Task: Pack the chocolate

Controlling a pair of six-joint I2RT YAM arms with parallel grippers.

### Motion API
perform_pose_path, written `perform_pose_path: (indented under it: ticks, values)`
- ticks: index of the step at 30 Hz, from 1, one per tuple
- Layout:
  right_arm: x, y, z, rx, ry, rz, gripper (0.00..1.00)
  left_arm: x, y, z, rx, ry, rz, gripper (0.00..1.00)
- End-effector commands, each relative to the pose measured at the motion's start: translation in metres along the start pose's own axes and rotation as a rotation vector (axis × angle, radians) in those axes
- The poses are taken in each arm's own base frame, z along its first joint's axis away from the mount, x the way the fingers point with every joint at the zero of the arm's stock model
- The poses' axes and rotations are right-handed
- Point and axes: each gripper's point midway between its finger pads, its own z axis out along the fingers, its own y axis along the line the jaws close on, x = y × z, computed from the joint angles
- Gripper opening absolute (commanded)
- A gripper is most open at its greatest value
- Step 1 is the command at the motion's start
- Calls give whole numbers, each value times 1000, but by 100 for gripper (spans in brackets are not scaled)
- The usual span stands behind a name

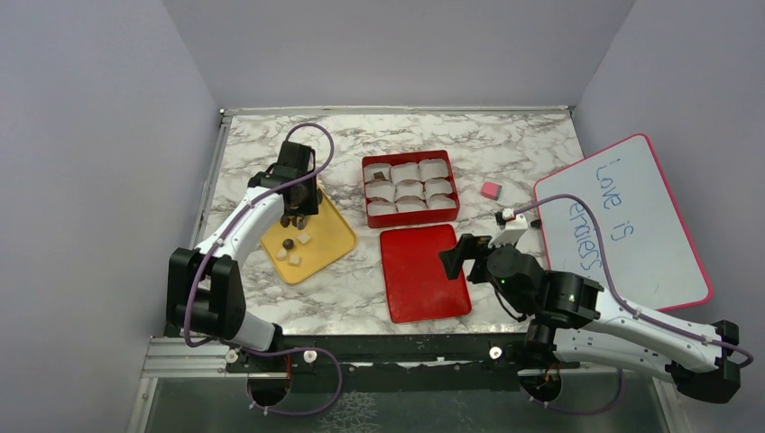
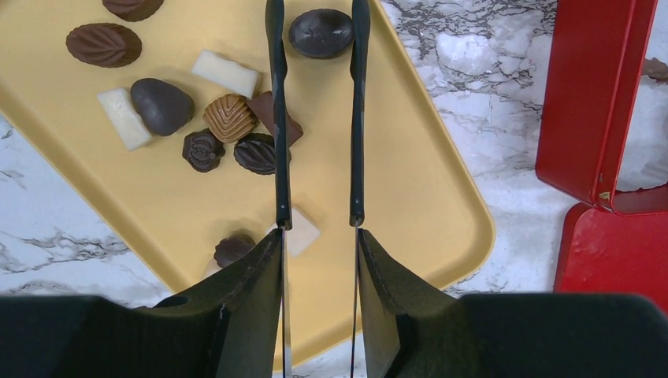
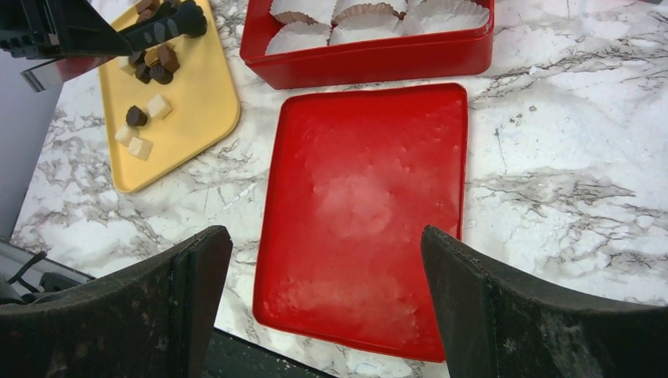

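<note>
- Where the yellow tray (image 2: pixel 410 157) lies on the left of the table (image 1: pixel 505 135), we find the chocolate (image 2: pixel 161 105) scattered flat on its floor.
- The long axes differ. A dark oval (image 2: pixel 103 45) lies crosswise in the left wrist view, and a white bar (image 2: pixel 226 73) and its twin lie slantwise. A ribbed tan piece (image 2: pixel 230 118) sits in a tight cluster with several dark ones.
- A dark round (image 2: pixel 319 33) has its long axis across the gap of the left gripper (image 1: pixel 296 219), near the tips.
- Those jaws stand narrow and parallel. We cannot tell whether they pinch the dark round or merely straddle it on the tray.
- The cluster lies just outside the jaws, one brown piece partly hidden behind a finger. A white cube (image 2: pixel 302 232) and a dark piece (image 2: pixel 234 250) lie nearer the wrist.
- The right gripper (image 3: pixel 319 236) is spread wide with nothing in it, above the right edge of the red lid (image 3: pixel 370 181), well apart from the tray.
- The red box (image 3: pixel 370 61), lined with white paper cups, sits just beyond the lid.
- The table is white marble with grey veins. A pink block (image 1: pixel 490 189) and a whiteboard (image 1: pixel 622 225) lie on its right side, and plain grey walls close three sides.
</note>
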Motion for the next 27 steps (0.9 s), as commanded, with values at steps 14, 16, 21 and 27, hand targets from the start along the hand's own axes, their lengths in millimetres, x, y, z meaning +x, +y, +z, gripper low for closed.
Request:
perform_pose_path:
  ticks: [14,16,21,27]
  values:
    - [-2,3,2,-20,-20,11,95,-12,-5,-4,46,-34,-11,28]
    - [-2,3,2,-19,-22,11,95,-15,-5,-9,45,-46,-13,28]
    - [-3,4,2,-23,-22,13,95,-19,-7,-18,62,-66,-20,27]
    - [-4,4,0,-26,-21,14,95,-36,-13,-41,103,-129,-24,27]
